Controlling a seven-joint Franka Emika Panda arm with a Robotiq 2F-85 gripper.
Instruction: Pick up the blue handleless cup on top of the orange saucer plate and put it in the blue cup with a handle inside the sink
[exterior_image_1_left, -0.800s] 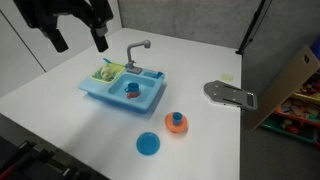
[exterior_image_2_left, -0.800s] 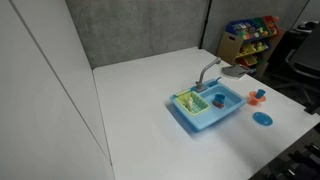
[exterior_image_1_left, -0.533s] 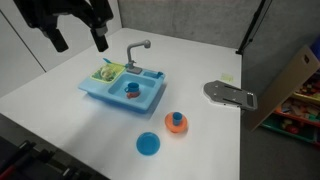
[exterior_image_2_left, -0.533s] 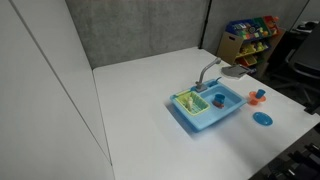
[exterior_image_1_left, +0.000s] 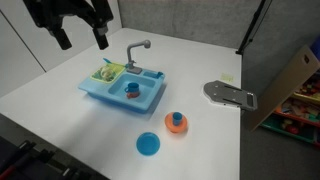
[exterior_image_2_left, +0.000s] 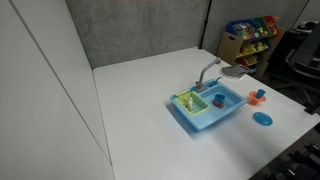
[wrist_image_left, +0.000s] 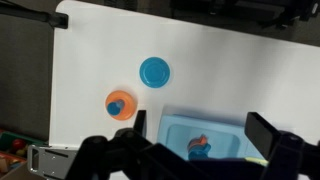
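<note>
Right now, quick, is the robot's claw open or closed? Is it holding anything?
The claw: open, fingers spread wide apart, holding nothing.

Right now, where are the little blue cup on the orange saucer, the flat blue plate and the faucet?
blue handleless cup (exterior_image_1_left: 176, 118): in an exterior view, its top.
flat blue plate (exterior_image_1_left: 148, 145): in an exterior view, its middle.
grey faucet (exterior_image_1_left: 131, 55): in an exterior view, its neck.

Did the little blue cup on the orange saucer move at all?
No. The blue handleless cup sits on the orange saucer plate just as before, in the same spot next to the sink.
</note>
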